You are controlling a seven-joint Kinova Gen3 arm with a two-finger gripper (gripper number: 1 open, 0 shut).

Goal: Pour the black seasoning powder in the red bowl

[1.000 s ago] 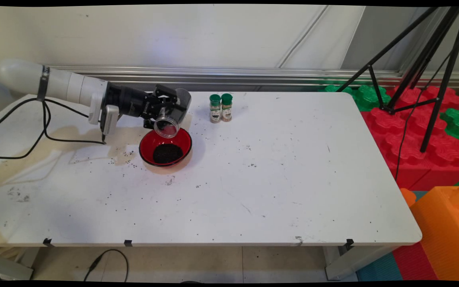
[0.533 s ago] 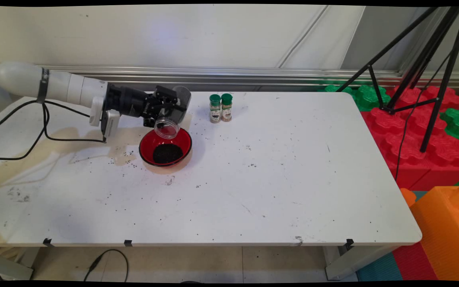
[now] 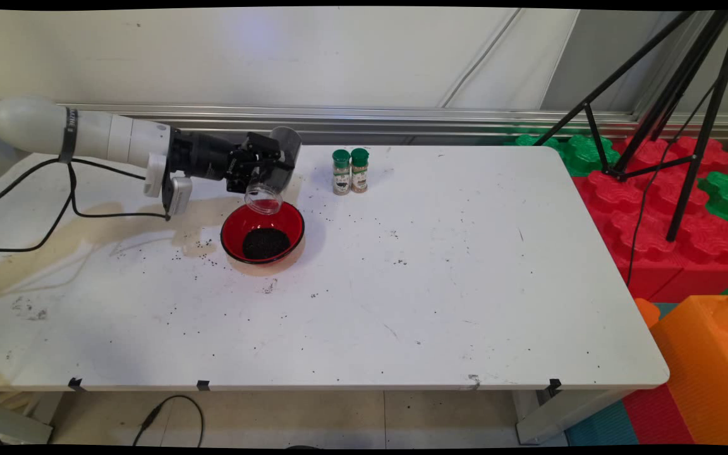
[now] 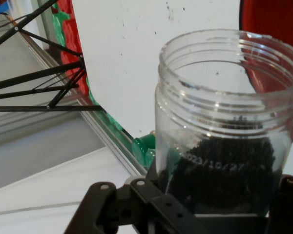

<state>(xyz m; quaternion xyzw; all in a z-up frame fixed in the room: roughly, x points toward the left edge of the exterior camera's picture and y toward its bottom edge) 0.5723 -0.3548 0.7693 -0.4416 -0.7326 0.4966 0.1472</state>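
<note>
My gripper (image 3: 261, 170) is clamped on a clear plastic jar (image 3: 265, 194), tilted mouth-down toward the near side. I find the red bowl (image 3: 263, 232) of dark grains directly beneath the mouth, jar and bowl apart

Two green-capped spice jars (image 3: 350, 170) stand touching side by side near the far edge of the white counter (image 3: 440, 284). Dark crumbs (image 3: 313, 295) lie scattered over it, and the arm's tan shadow falls across its left part. Beyond the right end are red blocks (image 3: 661, 215), green blocks (image 3: 582, 153) and an orange block (image 3: 708, 373), with a black tripod (image 3: 686, 120) standing on the red ones. A black cable (image 3: 171, 411) lies on the floor below.
</note>
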